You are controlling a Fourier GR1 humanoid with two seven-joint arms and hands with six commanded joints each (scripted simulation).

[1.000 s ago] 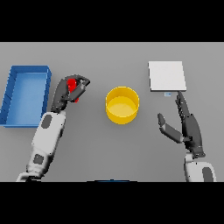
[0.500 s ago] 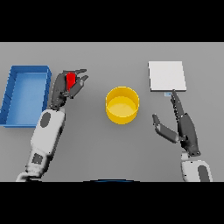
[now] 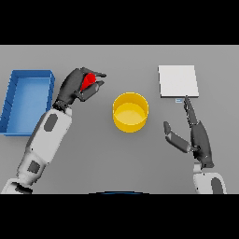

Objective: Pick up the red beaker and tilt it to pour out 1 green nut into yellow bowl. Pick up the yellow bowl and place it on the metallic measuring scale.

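My left hand [image 3: 74, 86] is curled round the red beaker [image 3: 87, 80], holding it above the table, left of the yellow bowl [image 3: 130, 112]. Only a red patch of the beaker shows between the dark fingers and thumb. I cannot see a green nut. The yellow bowl stands in the middle of the table, its inside bare. The metallic measuring scale [image 3: 178, 80] is a flat pale square at the back right. My right hand [image 3: 198, 137] hovers right of the bowl, in front of the scale, fingers straight and thumb spread.
A blue bin [image 3: 27, 100] stands at the left edge, beside my left forearm. Grey table surface [image 3: 121, 158] lies in front of the bowl.
My left hand has risen and moved toward the bowl with the beaker. The right hand has drifted slightly toward the bowl.
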